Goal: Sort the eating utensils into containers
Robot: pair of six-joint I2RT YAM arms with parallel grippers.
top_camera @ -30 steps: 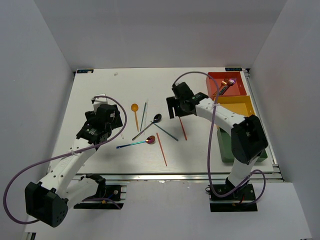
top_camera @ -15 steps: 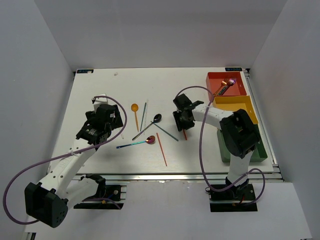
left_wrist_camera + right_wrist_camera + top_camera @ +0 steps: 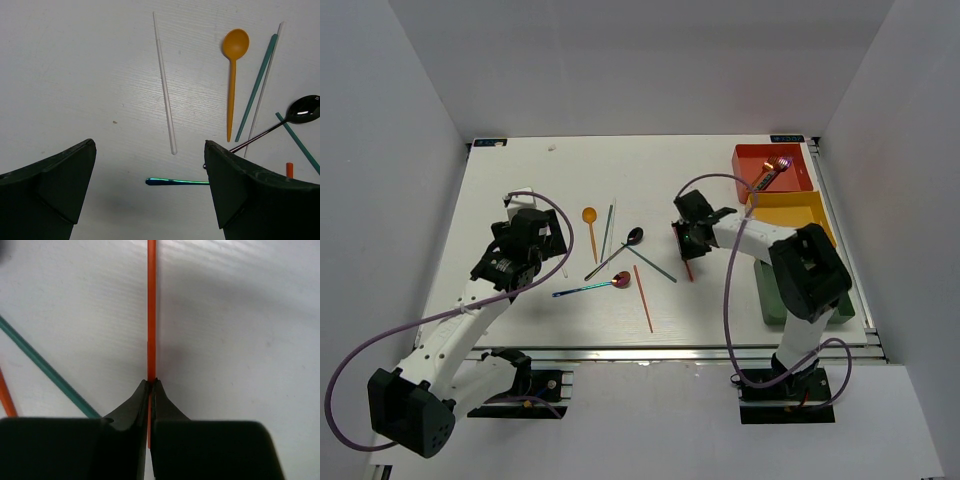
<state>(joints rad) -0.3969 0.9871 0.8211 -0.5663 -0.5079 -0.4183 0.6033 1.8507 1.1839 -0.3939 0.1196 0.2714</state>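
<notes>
My right gripper (image 3: 150, 382) is shut on the near end of an orange-red chopstick (image 3: 151, 305) that lies on the table; from above, the right gripper (image 3: 685, 243) sits right of centre. My left gripper (image 3: 149, 147) hovers open over the table, nothing between its fingers. Below it lies the handle of an iridescent spoon (image 3: 175, 181), with a white chopstick (image 3: 164, 85), an orange spoon (image 3: 232, 75) and a teal chopstick (image 3: 256, 87) farther on. The red tray (image 3: 750, 152) holds utensils. The yellow tray (image 3: 800, 210) and the green tray (image 3: 775, 300) stand nearer along the right edge.
Mid-table lie a black spoon (image 3: 632, 238), a second teal chopstick (image 3: 655, 265) and another orange-red chopstick (image 3: 642, 298). The right arm covers part of the green tray. White walls enclose the table on three sides.
My right gripper has come down over the orange-red chopstick and closed on it. The left arm has barely moved and stays open.
</notes>
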